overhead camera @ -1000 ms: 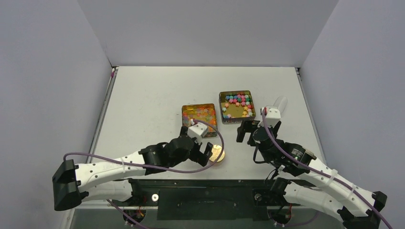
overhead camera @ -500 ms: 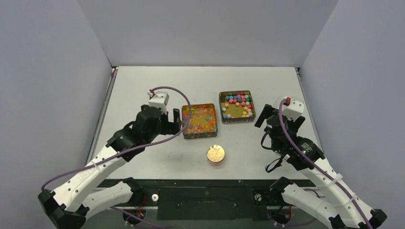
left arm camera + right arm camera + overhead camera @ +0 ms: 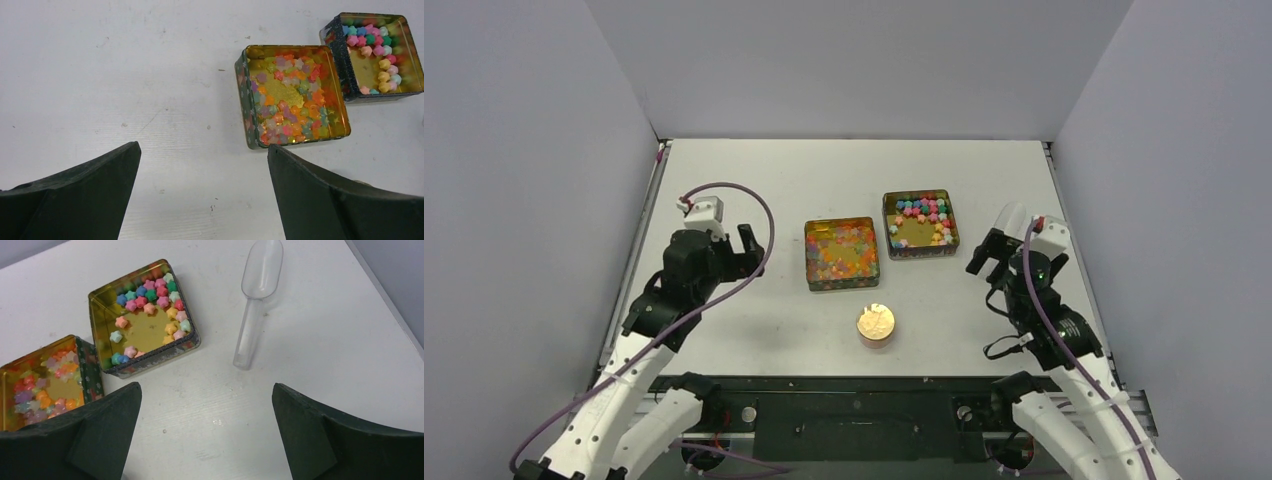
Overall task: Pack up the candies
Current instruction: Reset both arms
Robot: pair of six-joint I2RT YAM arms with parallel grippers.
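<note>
Two open gold tins hold the candies. The nearer tin [image 3: 841,254] holds glossy translucent orange, red and yellow candies [image 3: 290,125]. The farther tin [image 3: 920,224] holds opaque blue, green, pink and yellow candies [image 3: 150,292] around a bare gold floor. My left gripper [image 3: 746,255] hovers left of the nearer tin, open and empty; in the left wrist view the left gripper [image 3: 204,147] has only bare table between its fingers. My right gripper [image 3: 992,262] stands right of the farther tin, and the right gripper [image 3: 206,385] is open and empty too.
A small round jar with a gold lid [image 3: 876,323] stands near the front edge, between the arms. A clear plastic scoop [image 3: 257,300] lies right of the farther tin, just beyond my right gripper. Grey walls close the table [image 3: 754,180] on three sides.
My left arm has drawn away from the gold-lidded jar and swung up and left past the nearer tin. My right arm has pulled back to the right, uncovering the scoop.
</note>
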